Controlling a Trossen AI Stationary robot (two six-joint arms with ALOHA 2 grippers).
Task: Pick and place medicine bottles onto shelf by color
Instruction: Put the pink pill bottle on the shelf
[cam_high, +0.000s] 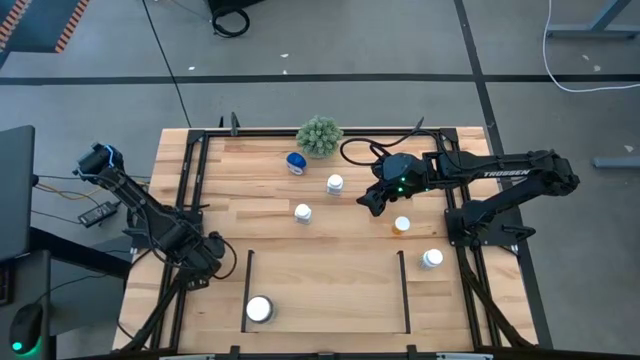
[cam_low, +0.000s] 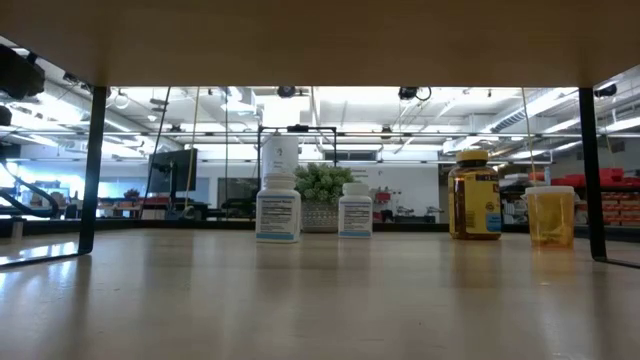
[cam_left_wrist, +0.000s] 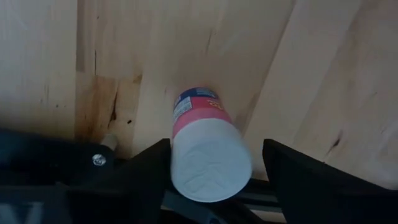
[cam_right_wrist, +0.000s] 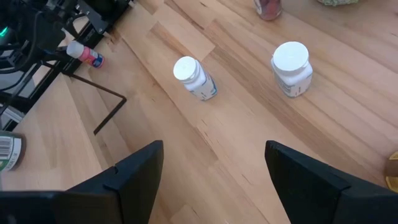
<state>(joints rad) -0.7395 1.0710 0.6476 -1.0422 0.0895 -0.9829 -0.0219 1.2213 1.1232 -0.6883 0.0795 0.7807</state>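
My left gripper (cam_high: 207, 250) is low at the table's left side, open, with a small pink-labelled, white-capped bottle (cam_left_wrist: 208, 149) standing between its fingers, cap toward the wrist; the bottle also shows in the right wrist view (cam_right_wrist: 86, 54). My right gripper (cam_high: 372, 202) is open and empty above the table's far middle. Two white-capped bottles (cam_right_wrist: 194, 78) (cam_right_wrist: 291, 67) stand ahead of it. A blue bottle (cam_high: 296, 162), an amber one (cam_high: 402, 225) and a white-capped one (cam_high: 432, 259) stand on the table. A larger white-capped bottle (cam_high: 259, 309) stands in the shelf bay (cam_high: 404, 290), by its left strip. My left gripper has the pink-labelled bottle upright between its open fingers. One finger (cam_left_wrist: 149, 171) stands right beside the cap's side (cam_left_wrist: 177, 168). Bare wood shows between the cap and the other finger (cam_left_wrist: 292, 174). I cannot tell whether the gripper touches the bottle.
A green spiky plant ball (cam_high: 319, 135) sits at the far edge beside the blue bottle. The black frame (cam_high: 190, 200) runs along the table's sides, close to my left gripper. Bare wood lies between the shelf's two strips.
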